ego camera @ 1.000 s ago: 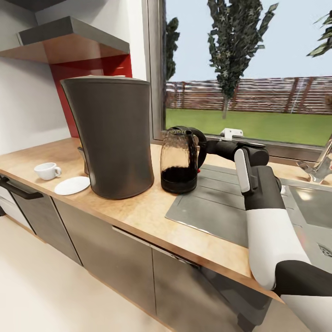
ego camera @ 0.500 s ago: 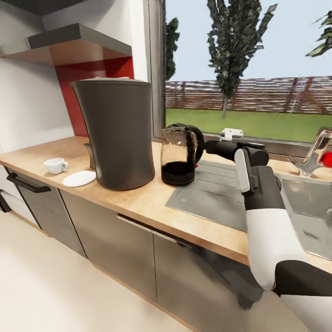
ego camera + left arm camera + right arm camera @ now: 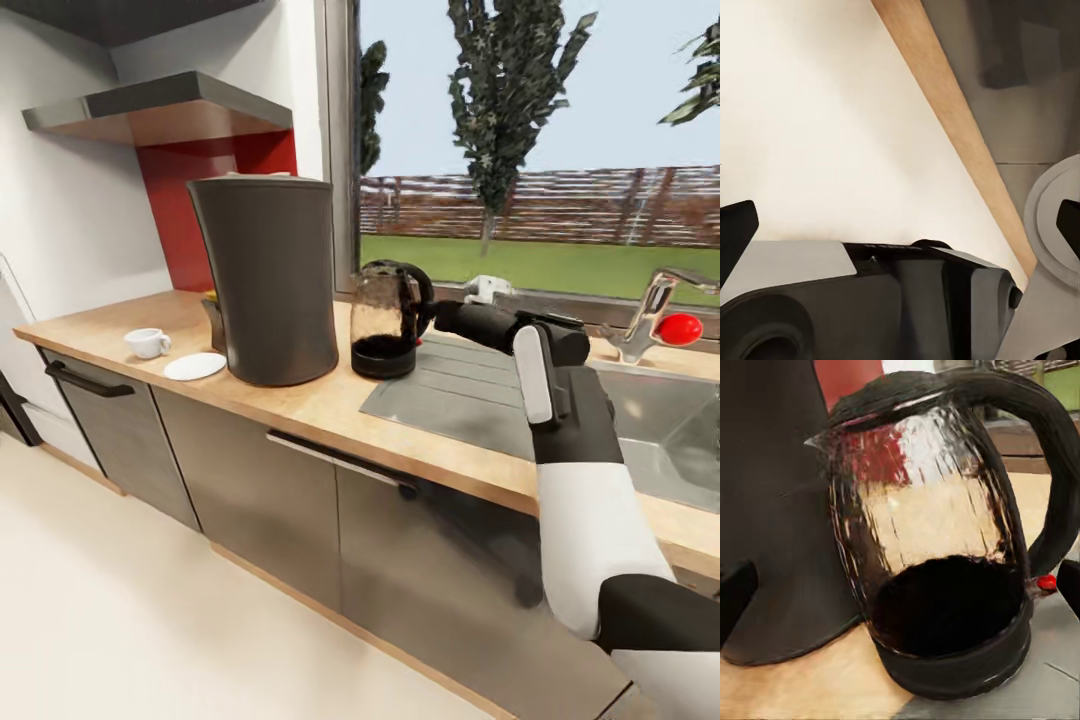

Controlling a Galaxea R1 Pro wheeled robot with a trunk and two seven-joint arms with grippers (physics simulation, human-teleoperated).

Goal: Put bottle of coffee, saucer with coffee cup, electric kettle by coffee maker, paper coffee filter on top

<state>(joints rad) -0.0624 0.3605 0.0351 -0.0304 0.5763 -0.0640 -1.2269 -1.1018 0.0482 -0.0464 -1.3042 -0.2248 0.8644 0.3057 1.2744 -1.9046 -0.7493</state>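
Our right gripper (image 3: 445,316) beside electric kettle (image 3: 386,320) handle, fingers spread, holding nothing. Kettle stands on kitchen countertop (image 3: 300,405) beside coffee maker (image 3: 268,280). Risk: careless sideways move knocks kettle over.

Bright, even daylight; soft rendered blur

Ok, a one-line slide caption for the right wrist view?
Electric kettle on the kitchen countertop beside the coffee maker, seen close from the right wrist camera.
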